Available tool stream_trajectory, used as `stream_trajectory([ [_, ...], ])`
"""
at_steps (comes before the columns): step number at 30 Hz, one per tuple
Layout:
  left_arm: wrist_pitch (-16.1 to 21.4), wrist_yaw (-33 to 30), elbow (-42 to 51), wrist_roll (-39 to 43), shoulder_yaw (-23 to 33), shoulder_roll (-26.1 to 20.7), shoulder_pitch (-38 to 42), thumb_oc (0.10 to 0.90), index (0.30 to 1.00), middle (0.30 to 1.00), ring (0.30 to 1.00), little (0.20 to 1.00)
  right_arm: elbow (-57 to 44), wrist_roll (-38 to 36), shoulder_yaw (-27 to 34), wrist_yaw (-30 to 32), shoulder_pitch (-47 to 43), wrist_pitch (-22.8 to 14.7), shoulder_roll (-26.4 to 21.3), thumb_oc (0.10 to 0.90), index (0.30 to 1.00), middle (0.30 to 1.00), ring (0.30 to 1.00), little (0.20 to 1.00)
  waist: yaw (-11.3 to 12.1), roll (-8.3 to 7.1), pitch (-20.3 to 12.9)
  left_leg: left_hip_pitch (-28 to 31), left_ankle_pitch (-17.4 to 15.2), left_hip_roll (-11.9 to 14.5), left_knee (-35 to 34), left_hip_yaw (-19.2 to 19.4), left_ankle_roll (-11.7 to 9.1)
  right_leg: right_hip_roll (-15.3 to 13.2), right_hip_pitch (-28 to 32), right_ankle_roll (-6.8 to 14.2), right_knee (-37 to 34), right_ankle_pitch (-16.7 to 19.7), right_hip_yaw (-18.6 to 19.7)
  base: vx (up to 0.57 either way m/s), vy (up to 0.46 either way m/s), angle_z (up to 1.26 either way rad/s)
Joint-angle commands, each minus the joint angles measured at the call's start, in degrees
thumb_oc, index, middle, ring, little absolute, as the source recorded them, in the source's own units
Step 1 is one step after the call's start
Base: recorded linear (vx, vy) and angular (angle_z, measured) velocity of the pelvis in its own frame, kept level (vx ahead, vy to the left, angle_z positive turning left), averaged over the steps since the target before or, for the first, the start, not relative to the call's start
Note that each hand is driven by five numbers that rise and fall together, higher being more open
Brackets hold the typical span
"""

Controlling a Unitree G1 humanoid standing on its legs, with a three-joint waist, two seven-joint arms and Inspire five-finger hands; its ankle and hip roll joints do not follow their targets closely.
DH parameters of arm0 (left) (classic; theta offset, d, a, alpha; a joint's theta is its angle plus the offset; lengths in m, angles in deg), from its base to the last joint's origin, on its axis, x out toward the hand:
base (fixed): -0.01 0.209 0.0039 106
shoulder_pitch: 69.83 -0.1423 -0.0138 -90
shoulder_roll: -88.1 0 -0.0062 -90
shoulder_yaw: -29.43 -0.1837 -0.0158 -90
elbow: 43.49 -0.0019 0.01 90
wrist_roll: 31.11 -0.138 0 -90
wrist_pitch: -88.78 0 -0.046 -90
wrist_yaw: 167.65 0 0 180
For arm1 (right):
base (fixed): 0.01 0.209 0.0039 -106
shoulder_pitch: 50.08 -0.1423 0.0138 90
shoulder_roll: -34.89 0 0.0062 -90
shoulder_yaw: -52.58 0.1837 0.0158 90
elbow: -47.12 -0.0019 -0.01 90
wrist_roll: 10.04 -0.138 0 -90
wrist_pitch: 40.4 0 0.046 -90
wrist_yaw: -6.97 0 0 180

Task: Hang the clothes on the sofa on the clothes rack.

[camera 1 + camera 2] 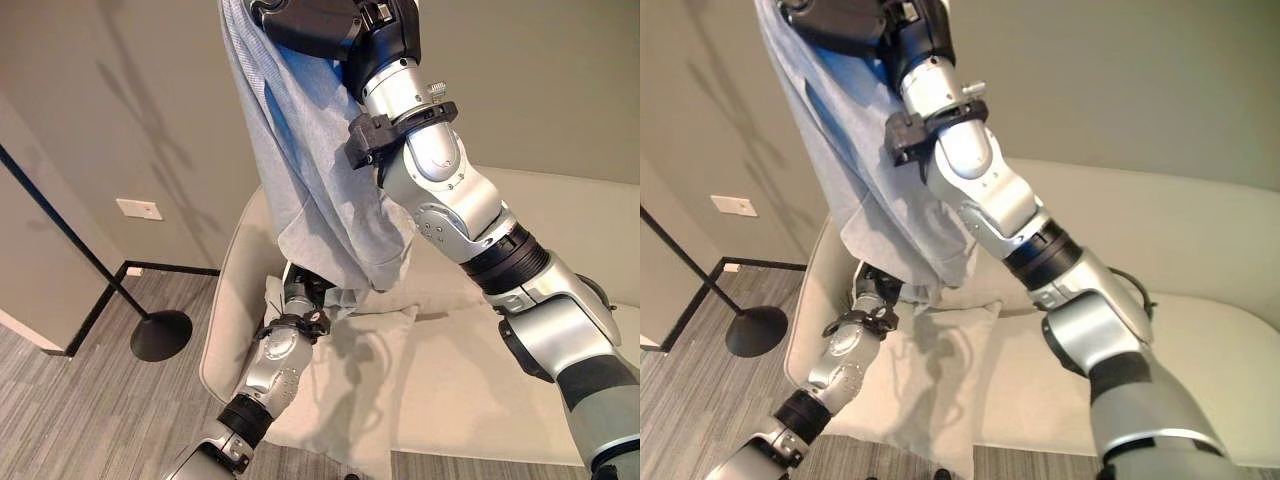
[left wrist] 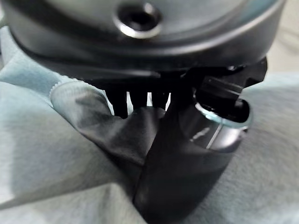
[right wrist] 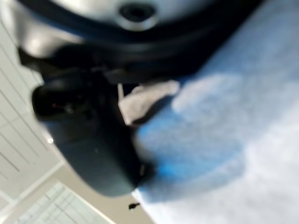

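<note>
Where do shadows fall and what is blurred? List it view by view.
Left eye view: arm shadows on the wall and the cushion. Left wrist view: the left hand is blurred, darkening the garment beneath. Right wrist view: the right hand and cloth are out of focus.

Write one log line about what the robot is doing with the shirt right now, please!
step: lifting garment off sofa | right hand: raised, gripping grey garment | left hand: lower, in its hem | sofa: below | rack stand: left

A pale blue-grey garment hangs above a cream sofa and matching cushion; a black rack base stands on grey striped carpet
</note>
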Motion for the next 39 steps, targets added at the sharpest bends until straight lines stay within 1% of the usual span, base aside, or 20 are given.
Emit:
stream_trajectory([
  [1,3.23,1.07,-1.38,0.7,0.25,1.3,2.66,0.4,0.3,0.3,0.3,0.3,0.05,-1.02,6.36,1.8,-13.15,-9.84,1.78,0.4,0.3,0.3,0.3,0.3,1.26,-2.23,-7.12,1.56,-7.23,0.73,0.15,2.51,-1.13,-3.52,1.91,4.63,0.31,-3.08,1.9,0.0,0.0,0.0],
  [5,3.54,0.47,1.04,0.7,3.21,0.13,0.12,0.4,0.3,0.3,0.3,0.3,-0.64,-1.07,7.64,1.89,-11.4,-10.1,-0.29,0.4,0.3,0.3,0.3,0.3,1.55,-2.15,-7.14,1.73,-7.25,0.8,0.15,2.42,-1.19,-3.45,2.22,4.56,0.31,-3.32,1.64,0.01,-0.016,0.01],
  [7,3.97,-0.45,5.1,-0.45,7.48,-1.82,-3.84,0.4,0.3,0.3,0.3,0.3,-2.14,-1.0,8.83,1.62,-9.15,-10.02,-4.03,0.4,0.3,0.3,0.3,0.3,2.09,-2.02,-6.97,1.63,-7.07,0.92,0.15,2.13,-1.36,-3.27,2.41,4.44,0.31,-3.61,1.28,0.01,-0.033,0.03],
  [10,4.29,-1.27,8.92,-1.05,10.64,-3.28,-7.63,0.4,0.3,0.3,0.3,0.3,-4.05,-0.83,9.96,1.03,-6.54,-9.85,-6.85,0.4,0.3,0.3,0.3,0.3,2.58,-1.93,-6.88,1.53,-6.86,0.99,0.15,1.88,-1.49,-3.18,2.54,4.41,0.31,-3.77,0.88,0.0,-0.036,0.04],
  [11,4.72,-1.74,12.09,-2.48,14.44,-4.72,-11.39,0.4,0.3,0.3,0.3,0.3,-5.22,-0.54,10.88,0.08,-3.36,-9.44,-9.78,0.4,0.3,0.3,0.3,0.3,3.22,-1.8,-6.63,1.38,-6.66,1.08,0.15,1.67,-1.65,-3.03,2.58,4.31,0.31,-3.95,0.65,0.0,-0.065,0.02],
  [13,5.01,-3.02,15.4,-4.22,18.7,-6.26,-14.72,0.4,0.3,0.3,0.3,0.3,-7.76,-0.09,12.14,-1.01,0.64,-8.84,-13.18,0.4,0.3,0.3,0.3,0.3,3.85,-1.71,-6.4,1.18,-6.27,1.28,0.15,1.25,-1.9,-2.83,2.68,4.2,0.31,-4.2,0.2,-0.01,-0.061,0.06],
  [14,4.99,-3.03,15.43,-4.24,18.69,-6.27,-14.76,0.4,0.3,0.3,0.3,0.3,-7.79,-0.08,12.18,-1.0,0.7,-8.83,-13.17,0.4,0.3,0.3,0.3,0.3,3.85,-1.73,-6.42,1.18,-6.27,1.28,0.15,1.24,-1.9,-2.84,2.69,4.2,0.31,-4.2,0.19,-0.02,-0.057,0.13],
  [16,5.79,-4.89,19.23,-8.47,24.97,-8.25,-18.72,0.4,0.3,0.3,0.3,0.3,-9.06,-0.07,13.37,-2.94,4.92,-8.57,-16.95,0.4,0.3,0.3,0.3,0.3,4.86,-1.49,-5.93,0.81,-5.75,1.61,0.15,0.84,-2.19,-2.52,2.69,4.01,0.31,-4.53,-0.31,-0.02,-0.054,0.18],
  [17,5.62,-5.05,19.54,-8.65,24.94,-8.26,-19.0,0.4,0.3,0.3,0.3,0.3,-9.2,-0.07,13.52,-2.98,5.19,-8.53,-16.91,0.4,0.3,0.3,0.3,0.3,4.81,-1.55,-6.04,0.82,-5.75,1.62,0.15,0.79,-2.21,-2.52,2.72,4.0,0.31,-4.55,-0.37,-0.02,-0.054,0.1],
  [18,5.92,-6.54,21.94,-12.46,28.92,-9.7,-21.48,0.4,0.3,0.3,0.3,0.3,-10.3,-0.18,14.32,-4.61,7.6,-8.4,-19.77,0.4,0.3,0.3,0.3,0.3,5.5,-1.37,-5.65,0.46,-5.34,1.86,0.15,0.47,-2.43,-2.34,2.6,3.89,0.31,-4.7,-0.7,-0.02,-0.036,0.03],
  [19,5.8,-6.64,22.16,-12.58,28.87,-9.69,-21.65,0.4,0.3,0.3,0.3,0.3,-10.39,-0.2,14.45,-4.66,7.81,-8.38,-19.78,0.4,0.3,0.3,0.3,0.3,5.5,-1.41,-5.73,0.44,-5.33,1.86,0.15,0.43,-2.44,-2.33,2.61,3.88,0.31,-4.7,-0.74,-0.03,-0.055,0.04],
  [24,6.51,-10.0,30.29,-21.99,39.26,-12.37,-27.61,0.4,0.3,0.3,0.3,0.3,-16.15,1.84,17.21,-10.21,15.24,-8.96,-27.06,0.4,0.3,0.3,0.3,0.3,7.59,-1.02,-4.82,-0.73,-4.35,2.37,0.15,-0.69,-3.01,-1.96,2.09,3.92,0.31,-5.0,-1.98,-0.02,-0.042,0.12],
  [28,6.4,-14.35,35.39,-32.39,47.54,-15.17,-30.24,0.4,0.3,0.3,0.3,0.3,-22.18,8.34,24.84,-12.28,23.62,-10.94,-31.43,0.4,0.3,0.3,0.3,0.3,9.78,-0.76,-3.92,-2.8,-3.32,2.46,0.15,-2.81,-3.4,-1.8,1.37,3.97,0.31,-5.39,-3.73,-0.05,-0.037,0.24],
  [30,6.09,-17.43,36.19,-37.66,51.56,-18.49,-29.33,0.4,0.3,0.3,0.3,0.3,-24.69,10.79,29.41,-12.52,26.81,-12.36,-32.89,0.4,0.3,0.3,0.3,0.3,11.49,-0.18,-2.77,-4.91,-2.28,2.16,0.15,-4.38,-4.17,-2.14,0.73,4.19,0.31,-5.84,-5.57,-0.21,0.005,0.47],
  [31,6.25,-20.78,36.37,-41.45,53.97,-21.39,-26.42,0.4,0.3,0.3,0.3,0.3,-25.56,14.24,32.92,-10.85,28.48,-13.71,-33.61,0.4,0.3,0.3,0.3,0.3,12.83,0.32,-0.9,-8.02,-0.65,1.71,0.15,-5.39,-5.11,-3.86,-0.74,4.64,0.31,-5.28,-8.65,-0.34,0.066,0.68],
  [32,6.14,-22.47,36.46,-43.25,54.74,-22.7,-24.61,0.4,0.3,0.3,0.3,0.3,-26.22,16.77,34.41,-9.99,29.77,-13.82,-33.81,0.4,0.3,0.3,0.3,0.3,12.9,0.43,-0.27,-8.9,-0.35,1.83,0.15,-4.59,-5.28,-5.14,-1.69,4.93,0.31,-4.8,-10.84,-0.33,0.116,0.92],
  [33,5.81,-23.55,37.36,-45.08,55.36,-23.65,-23.05,0.4,0.3,0.3,0.3,0.3,-26.8,18.72,36.08,-9.42,31.58,-13.76,-33.52,0.4,0.3,0.3,0.3,0.3,12.49,0.69,-0.22,-8.91,-0.42,2.44,0.2,-3.02,-5.24,-6.38,-2.31,5.24,0.31,-4.26,-12.8,-0.21,0.19,1.91],
  [34,5.71,-25.09,39.03,-48.0,56.21,-25.25,-21.39,0.4,0.3,0.3,0.3,0.3,-27.62,21.78,38.49,-8.64,35.6,-13.33,-32.25,0.4,0.3,0.3,0.3,0.3,11.45,0.84,-0.64,-7.27,-1.17,4.95,0.47,0.42,-5.31,-8.36,-2.58,5.7,0.31,-3.32,-15.55,-0.13,0.227,1.96],
  [36,6.16,-27.0,40.07,-50.03,56.92,-26.15,-19.95,0.4,0.3,0.3,0.3,0.3,-28.94,23.95,40.04,-8.68,39.25,-12.94,-30.74,0.4,0.3,0.3,0.3,0.3,10.12,1.04,-0.79,-4.76,-1.23,8.58,1.15,2.9,-6.31,-10.19,-2.17,6.02,0.46,-2.43,-16.66,-0.07,0.242,1.64],
  [39,6.96,-29.09,39.84,-52.08,56.37,-27.41,-17.84,0.4,0.3,0.3,0.3,0.3,-30.94,27.44,41.66,-8.32,43.2,-12.71,-28.79,0.4,0.3,0.3,0.3,0.3,7.87,1.35,-1.3,-1.52,2.84,16.14,3.41,4.86,-8.98,-13.29,-2.23,6.86,0.82,-0.92,-18.11,-0.05,0.368,0.86],
])
